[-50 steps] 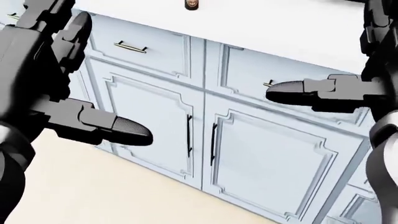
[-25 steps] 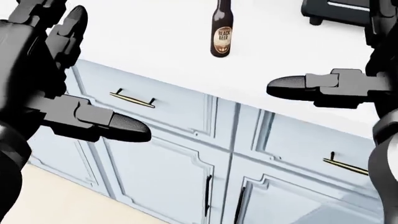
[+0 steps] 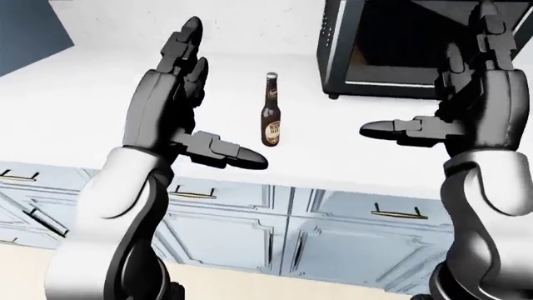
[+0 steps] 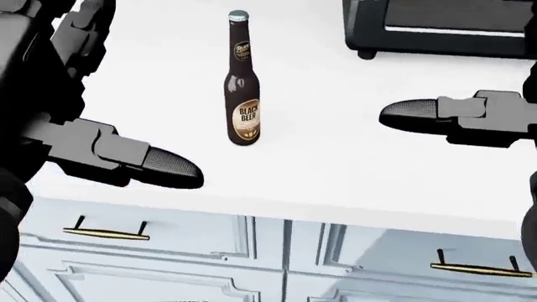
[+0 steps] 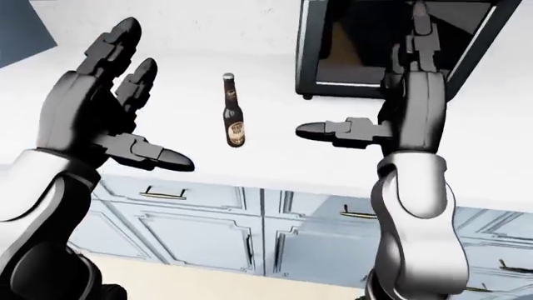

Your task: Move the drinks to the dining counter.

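A dark brown beer bottle with a "Black Beer" label stands upright on the white counter; it also shows in the left-eye view. My left hand is open and raised to the left of the bottle, apart from it. My right hand is open and raised to the right of the bottle, thumb pointing toward it. Neither hand touches the bottle.
A black toaster oven stands on the counter at the top right, behind my right hand. Pale blue drawers with brass handles and cabinet doors lie below the counter edge. Beige floor shows at the bottom.
The camera has tilted up: cabinets slid down the head view and the countertop, bottle and oven came into fuller view. Both hands stay open and raised.
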Motion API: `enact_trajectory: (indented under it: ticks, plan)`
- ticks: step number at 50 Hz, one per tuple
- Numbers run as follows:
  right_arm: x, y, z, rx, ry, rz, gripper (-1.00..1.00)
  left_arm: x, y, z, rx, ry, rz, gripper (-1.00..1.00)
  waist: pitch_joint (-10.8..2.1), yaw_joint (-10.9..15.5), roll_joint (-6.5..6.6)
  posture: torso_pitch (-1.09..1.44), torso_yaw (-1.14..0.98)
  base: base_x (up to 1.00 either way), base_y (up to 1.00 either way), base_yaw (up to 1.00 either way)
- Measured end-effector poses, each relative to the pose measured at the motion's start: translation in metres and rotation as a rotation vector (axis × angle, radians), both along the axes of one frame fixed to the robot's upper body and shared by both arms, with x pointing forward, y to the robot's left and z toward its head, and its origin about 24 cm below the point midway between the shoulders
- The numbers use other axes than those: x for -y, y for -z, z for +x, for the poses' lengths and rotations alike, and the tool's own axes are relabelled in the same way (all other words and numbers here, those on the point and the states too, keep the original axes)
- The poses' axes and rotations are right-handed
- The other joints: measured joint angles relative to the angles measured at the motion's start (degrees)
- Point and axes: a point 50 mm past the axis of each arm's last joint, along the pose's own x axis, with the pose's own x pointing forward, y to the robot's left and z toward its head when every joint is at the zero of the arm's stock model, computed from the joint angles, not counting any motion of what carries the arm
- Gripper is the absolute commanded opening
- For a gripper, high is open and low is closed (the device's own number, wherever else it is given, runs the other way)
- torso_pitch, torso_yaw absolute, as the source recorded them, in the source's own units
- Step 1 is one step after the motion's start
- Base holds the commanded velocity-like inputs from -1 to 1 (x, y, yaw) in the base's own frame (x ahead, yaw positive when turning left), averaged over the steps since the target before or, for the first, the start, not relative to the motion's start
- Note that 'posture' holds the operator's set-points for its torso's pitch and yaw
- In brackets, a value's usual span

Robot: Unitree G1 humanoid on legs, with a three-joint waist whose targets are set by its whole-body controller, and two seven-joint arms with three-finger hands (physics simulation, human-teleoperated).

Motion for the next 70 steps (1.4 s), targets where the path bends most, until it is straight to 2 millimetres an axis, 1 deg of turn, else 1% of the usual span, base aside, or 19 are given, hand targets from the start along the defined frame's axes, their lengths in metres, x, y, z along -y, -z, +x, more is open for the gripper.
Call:
enact_trajectory:
  ticks: [3,4,5,7,9,13,17,22,27,33,42,46,54,59,62,67,70]
  plan:
    - [-0.003,0.008,0.007,-0.057,-0.002,-0.006,1.0,0.0,0.007,0.003,-0.053,0.011,0.006,1.0,1.43,0.2,1.32,0.0,0.0,0.0,0.0,0.0]
    - [-0.005,0.01,0.009,-0.074,-0.012,-0.009,1.0,-0.002,0.008,0.004,-0.056,0.002,0.004,1.0,1.69,0.4,1.91,0.0,0.0,0.0,0.0,0.0]
    - [-0.006,0.013,0.011,-0.088,-0.022,-0.009,1.0,-0.005,0.008,0.004,-0.055,-0.009,0.002,1.0,1.76,0.6,1.95,0.0,0.0,0.0,0.0,0.0]
    - [-0.011,0.015,0.012,-0.102,-0.047,-0.015,1.0,-0.009,0.007,0.003,-0.05,-0.038,-0.006,1.0,1.26,0.7,1.12,0.0,0.0,0.0,0.0,0.0]
    - [-0.014,0.012,0.011,-0.089,-0.063,-0.026,1.0,-0.012,0.005,0.002,-0.038,-0.059,-0.01,1.0,0.72,1.0,0.45,0.0,0.0,0.0,0.0,0.0]
    - [-0.017,0.005,0.007,-0.045,-0.077,-0.038,1.0,-0.011,0.004,0.002,-0.027,-0.062,-0.009,1.0,0.29,1.4,-0.13,0.0,0.0,0.0,0.0,0.0]
    - [-0.02,0.007,0.007,-0.055,-0.087,-0.048,1.0,-0.008,0.006,0.002,-0.036,-0.047,-0.004,1.0,0.32,1.6,-0.17,0.0,0.0,0.0,0.0,0.0]
    - [-0.023,0.017,0.011,-0.108,-0.1,-0.071,1.0,-0.009,0.006,0.002,-0.034,-0.045,-0.002,1.0,0.54,1.7,-0.08,0.0,0.0,0.0,0.0,0.0]
    - [-0.039,0.032,0.021,-0.177,-0.153,-0.093,1.0,-0.008,0.006,0.002,-0.03,-0.044,-0.002,1.0,0.6,1.7,0.18,0.0,0.0,0.0,0.0,0.0]
    - [-0.05,0.034,0.026,-0.203,-0.174,-0.112,1.0,-0.008,0.007,0.003,-0.038,-0.042,-0.004,1.0,0.65,1.7,0.32,0.0,0.0,0.0,0.0,0.0]
    - [-0.071,0.04,0.047,-0.261,-0.197,-0.144,1.0,-0.009,0.002,0.001,-0.021,-0.04,-0.003,1.0,0.65,1.3,0.78,0.0,0.0,0.0,0.0,0.0]
    - [-0.086,0.042,0.058,-0.275,-0.215,-0.165,1.0,-0.011,0.001,0.0,-0.016,-0.046,-0.011,1.0,0.68,1.1,1.18,0.0,0.0,0.0,0.0,0.0]
    - [-0.103,0.044,0.086,-0.305,-0.218,-0.162,1.0,-0.016,0.004,0.0,-0.03,-0.052,-0.014,1.0,0.66,0.8,1.77,0.0,0.0,0.0,0.0,0.0]
    - [-0.11,0.055,0.109,-0.347,-0.208,-0.15,1.0,-0.019,0.004,-0.002,-0.028,-0.052,-0.016,1.0,0.56,0.6,2.08,0.0,0.0,0.0,0.0,0.0]
    - [-0.117,0.056,0.115,-0.36,-0.22,-0.145,1.0,-0.021,0.003,-0.003,-0.022,-0.057,-0.017,1.0,0.65,0.5,2.26,0.0,0.0,0.0,0.0,0.0]
    - [-0.134,0.051,0.122,-0.341,-0.254,-0.159,1.0,-0.023,0.004,-0.002,-0.031,-0.052,-0.016,1.0,0.47,0.5,2.45,0.0,0.0,0.0,0.0,0.0]
    - [-0.141,0.058,0.129,-0.355,-0.261,-0.165,1.0,-0.024,0.004,-0.003,-0.028,-0.053,-0.016,1.0,0.21,0.5,2.5,0.0,0.0,0.0,0.0,0.0]
